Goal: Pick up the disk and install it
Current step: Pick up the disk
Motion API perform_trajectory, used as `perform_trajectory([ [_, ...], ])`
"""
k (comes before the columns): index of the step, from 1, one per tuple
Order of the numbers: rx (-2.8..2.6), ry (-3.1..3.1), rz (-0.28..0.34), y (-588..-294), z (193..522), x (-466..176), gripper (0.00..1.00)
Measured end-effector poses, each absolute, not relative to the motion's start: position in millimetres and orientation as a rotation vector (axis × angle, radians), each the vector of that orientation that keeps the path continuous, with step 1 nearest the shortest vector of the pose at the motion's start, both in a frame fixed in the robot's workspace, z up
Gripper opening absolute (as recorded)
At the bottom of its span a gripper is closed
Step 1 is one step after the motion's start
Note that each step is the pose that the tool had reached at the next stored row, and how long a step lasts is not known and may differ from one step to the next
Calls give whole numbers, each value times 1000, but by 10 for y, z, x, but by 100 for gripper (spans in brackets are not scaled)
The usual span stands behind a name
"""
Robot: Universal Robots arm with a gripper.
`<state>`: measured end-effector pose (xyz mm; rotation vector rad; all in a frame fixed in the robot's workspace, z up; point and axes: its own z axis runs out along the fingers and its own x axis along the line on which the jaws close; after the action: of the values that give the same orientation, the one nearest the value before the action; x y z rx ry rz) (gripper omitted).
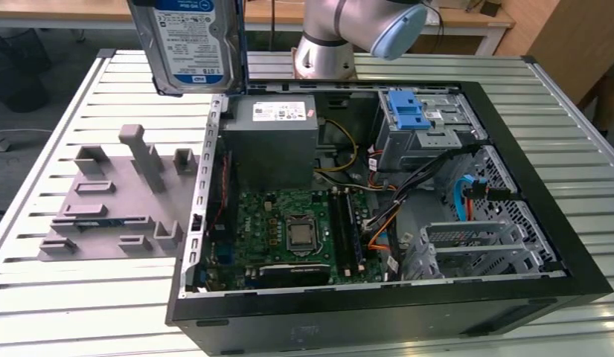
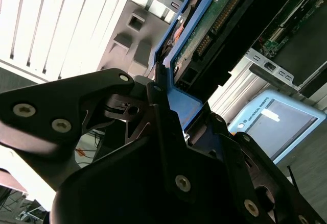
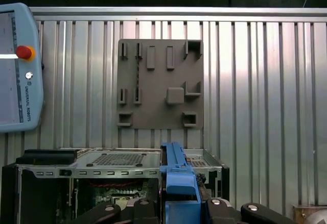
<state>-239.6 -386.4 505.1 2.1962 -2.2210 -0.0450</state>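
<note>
The disk point(image 1: 193, 44) hung free above the open case point(image 1: 386, 316); inside, cables point(image 1: 426, 169) crossed beside the drive bay point(image 1: 431, 126), with the power supply point(image 1: 272, 137) on the exterior view's left.

disk point(image 1: 193, 44): silver-grey body, blue-and-white label, blue side rails. case point(image 1: 386, 320) black, motherboard point(image 1: 297, 223) green, bay latch point(image 1: 408, 111) blue, power supply point(image 1: 272, 141) grey with white label. fixture plate point(image 1: 113, 204) plain grey, table point(image 1: 48, 290) white and ribbed, gripper point(image 2: 159, 81) black, pendant point(image 3: 15, 66) pale blue with red button.
</note>
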Motion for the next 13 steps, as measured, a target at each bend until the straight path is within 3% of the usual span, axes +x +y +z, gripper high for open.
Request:
perform_trajectory([
  [13,2196,-2221,-45,-3882,5051,-2278,36],
])
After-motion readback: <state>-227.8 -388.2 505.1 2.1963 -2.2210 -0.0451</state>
